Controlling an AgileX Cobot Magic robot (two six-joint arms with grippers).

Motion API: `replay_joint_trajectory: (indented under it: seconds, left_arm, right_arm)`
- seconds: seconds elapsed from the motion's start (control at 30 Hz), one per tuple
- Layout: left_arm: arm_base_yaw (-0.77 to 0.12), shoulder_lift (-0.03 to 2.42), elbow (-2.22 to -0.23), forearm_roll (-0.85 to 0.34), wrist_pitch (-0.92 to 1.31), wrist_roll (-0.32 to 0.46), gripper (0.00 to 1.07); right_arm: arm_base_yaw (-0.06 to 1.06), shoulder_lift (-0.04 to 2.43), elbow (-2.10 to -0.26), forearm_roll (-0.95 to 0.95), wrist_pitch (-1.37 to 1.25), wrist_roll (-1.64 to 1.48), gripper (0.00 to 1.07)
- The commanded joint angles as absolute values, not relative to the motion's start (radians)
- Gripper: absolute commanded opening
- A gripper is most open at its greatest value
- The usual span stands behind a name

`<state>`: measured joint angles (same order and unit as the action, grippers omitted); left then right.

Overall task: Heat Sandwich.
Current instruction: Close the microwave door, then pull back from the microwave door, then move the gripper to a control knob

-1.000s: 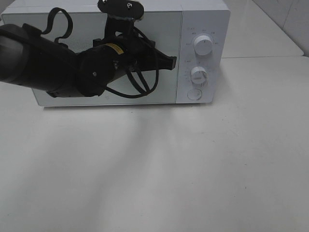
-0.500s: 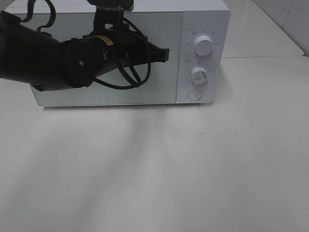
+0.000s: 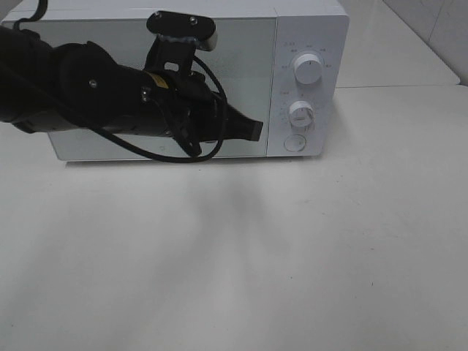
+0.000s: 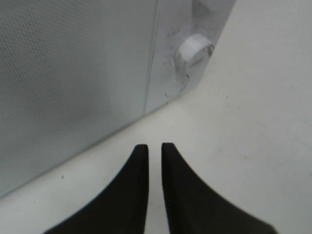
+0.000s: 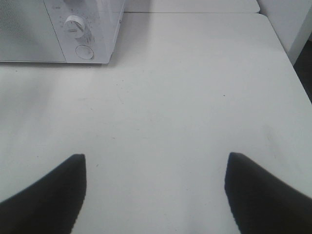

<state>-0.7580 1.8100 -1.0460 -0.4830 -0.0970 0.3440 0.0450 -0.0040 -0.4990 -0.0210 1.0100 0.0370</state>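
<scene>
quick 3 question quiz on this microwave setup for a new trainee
1. True or false: the microwave door stands open.
2. How many dials sit above the round button? A one, B two, C three.
3. Short answer: which tool hangs open over the table?
Key: 1 false; 2 B; 3 the right tool.

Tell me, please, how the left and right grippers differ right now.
The left gripper has its jaws almost together; the right gripper has them wide apart. The left gripper sits close to the microwave door; the right gripper is farther back over the table. Both are black and hold nothing.
</scene>
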Motion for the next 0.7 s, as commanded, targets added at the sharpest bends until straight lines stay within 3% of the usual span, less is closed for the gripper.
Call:
replay_joint_trajectory:
  seconds: [0.03,0.1,0.13,0.2,0.5,0.7]
  left_arm:
    - [-0.760,1.760,-1.042,-0.487,0.087,0.340,0.47]
    - [-0.760,1.745,-1.042,-0.490,0.138,0.336,0.75]
    - [-0.760,1.745,-1.042,-0.490,0.138,0.336,0.75]
    - [-0.760,1.733,-1.042,-0.493,0.189,0.334,1.01]
    - [-0.741,1.679,-1.042,-0.426,0.395,0.334,0.99]
    - [-0.641,1.624,-1.042,-0.410,0.636,0.331,0.99]
  right_arm:
    - [0.038,-0.031,-0.499,-0.019,0.994,0.038,0.74]
    - [0.038,-0.031,-0.499,-0.019,0.994,0.038,0.74]
    - [0.038,-0.031,-0.499,-0.019,0.994,0.038,0.74]
    - [0.038,-0.031,-0.499,-0.019,0.994,0.038,0.74]
    - [0.038,-0.031,-0.499,-0.019,0.994,0.038,0.74]
    - [0.038,-0.031,-0.499,-0.019,0.994,0.038,0.74]
